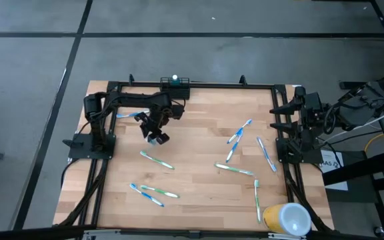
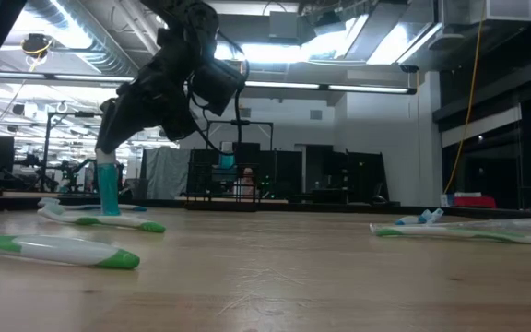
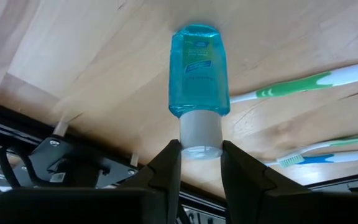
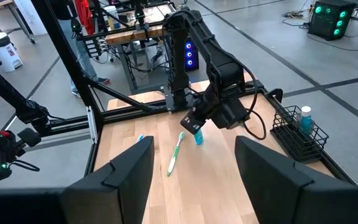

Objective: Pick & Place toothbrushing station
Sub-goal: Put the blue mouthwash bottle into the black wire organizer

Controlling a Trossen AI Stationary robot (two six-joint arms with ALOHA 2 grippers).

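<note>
L gripper (image 3: 201, 163) fingers pinch the white cap of a blue bottle (image 3: 199, 70), near 10 o'clock on the surface (image 1: 192, 133). Black caddy (image 1: 175, 85) sits at 12 o'clock edge. R gripper (image 4: 194, 171) at 3 o'clock, fingers part open.

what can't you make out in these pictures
- Label text on the clear blue mouthwash bottle, held by its white cap in the left tool: too small in every view.
- Contents of the small black wire-mesh caddy: one blue bottle shows in the right wrist view; tiny in the high view, far off in the low view.
- Large round yellow-and-white cup: seen only near the high view's bottom edge.
- Right tool: out of sight in the low view.
</note>
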